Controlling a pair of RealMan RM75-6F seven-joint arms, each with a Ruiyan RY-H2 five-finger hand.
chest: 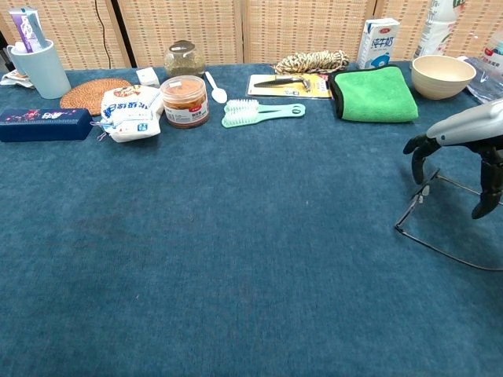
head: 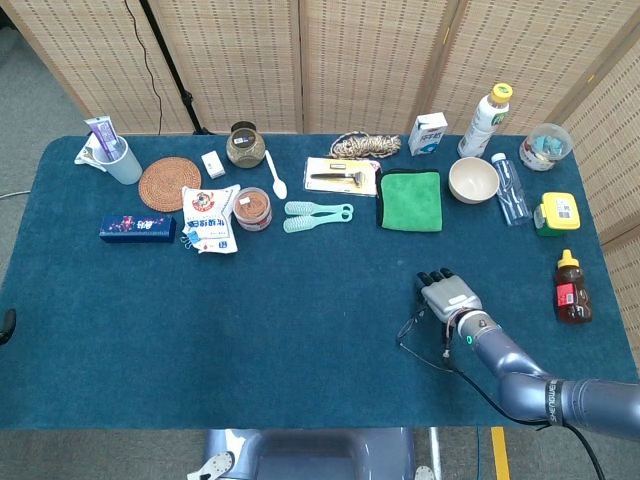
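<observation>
Blue-carpeted table (head: pixel 250 330) with eyeglasses (chest: pixel 428 228), green cloth (head: pixel 411 200), bowl (head: pixel 473 180), brush (head: pixel 316 215).

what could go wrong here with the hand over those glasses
1. The right hand has its fingers curled down over the thin wire glasses; pressing down might bend the frame or a temple arm.
2. The glasses lie flat on the blue cloth, so the fingertips may slide off the wire or catch the fabric.
3. A sideways push could shove the glasses off the near right table edge.
</observation>
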